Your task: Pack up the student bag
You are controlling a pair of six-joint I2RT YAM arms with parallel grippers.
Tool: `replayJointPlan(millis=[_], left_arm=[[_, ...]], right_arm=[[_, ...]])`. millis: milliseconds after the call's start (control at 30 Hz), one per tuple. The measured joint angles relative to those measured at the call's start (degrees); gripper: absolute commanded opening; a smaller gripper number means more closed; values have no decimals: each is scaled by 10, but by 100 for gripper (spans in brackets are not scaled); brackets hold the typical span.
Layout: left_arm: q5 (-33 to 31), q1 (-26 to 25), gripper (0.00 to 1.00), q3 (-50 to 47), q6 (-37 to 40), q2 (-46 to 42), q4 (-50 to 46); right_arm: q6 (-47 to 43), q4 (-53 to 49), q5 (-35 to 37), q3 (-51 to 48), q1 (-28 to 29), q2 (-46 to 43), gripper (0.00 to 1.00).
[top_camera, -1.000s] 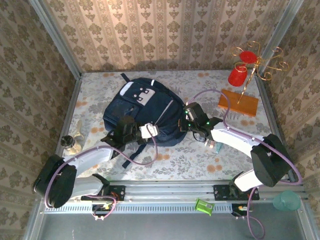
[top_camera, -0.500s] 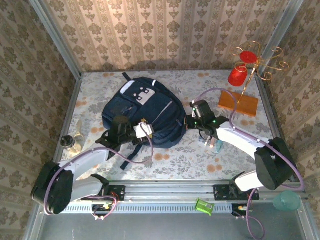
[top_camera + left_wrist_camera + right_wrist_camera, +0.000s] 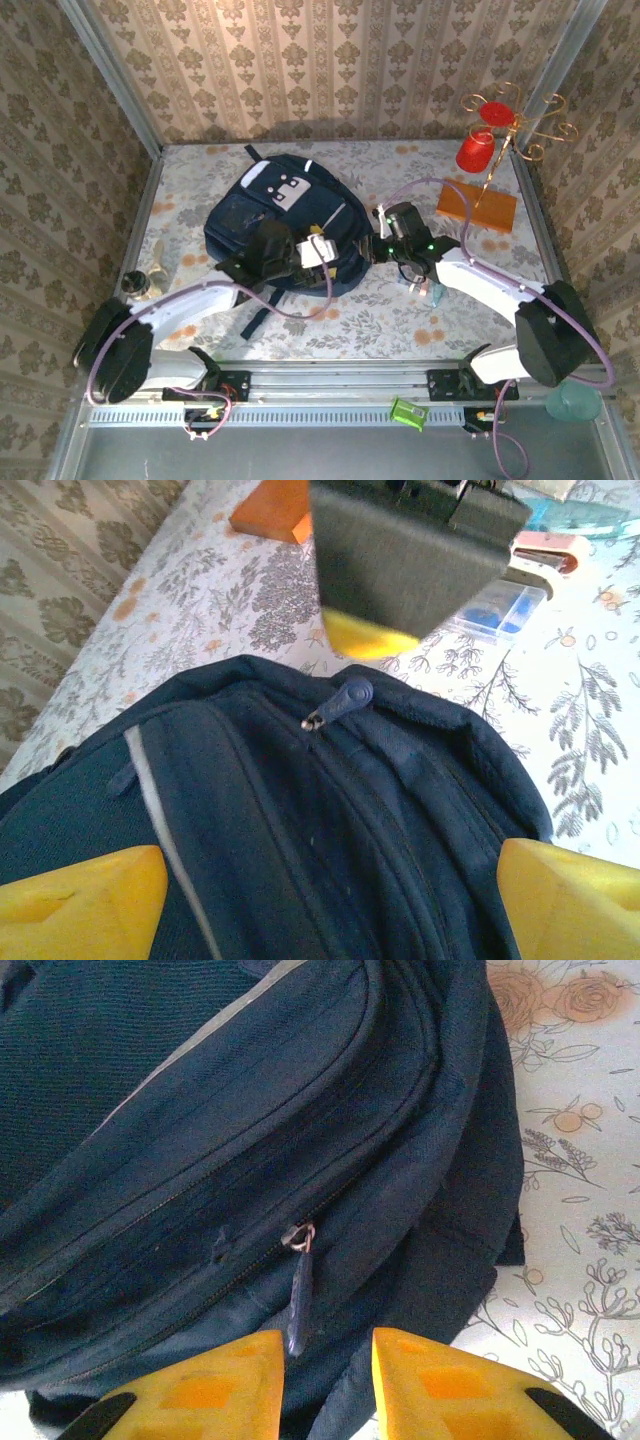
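Note:
The student bag (image 3: 285, 225), a dark navy backpack with a white studded patch, lies in the middle of the table. My left gripper (image 3: 300, 252) hovers over its near right part, open. In the left wrist view its yellow fingertips (image 3: 80, 900) stand wide apart over the bag's fabric (image 3: 300, 820), with a zipper pull (image 3: 340, 700) ahead of them. My right gripper (image 3: 376, 247) is at the bag's right edge, open a little. Seen from the right wrist, a zipper pull (image 3: 297, 1305) hangs loose beside the left fingertip (image 3: 205, 1390), touching neither pad.
An orange block (image 3: 477, 205) lies at the back right beside a gold stand with a red cup (image 3: 476, 151). A clear box with blue contents (image 3: 495, 610) sits by the right arm. A glass jar (image 3: 140, 285) stands at the left edge.
My left gripper has opened wide and moved right, over the bag's near right part. My right gripper's jaws have parted a little; it has hardly moved.

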Motion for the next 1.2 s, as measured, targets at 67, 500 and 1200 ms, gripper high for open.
replayJointPlan(millis=[67, 500, 1200], left_arm=[[-20, -8, 83, 24, 0, 36, -10], [-70, -9, 79, 39, -8, 86, -38], [-101, -7, 0, 83, -16, 117, -96]], right_arm=[[0, 0, -7, 10, 0, 21, 34], [3, -10, -24, 46, 12, 90, 17], [-2, -5, 31, 2, 16, 18, 0]])
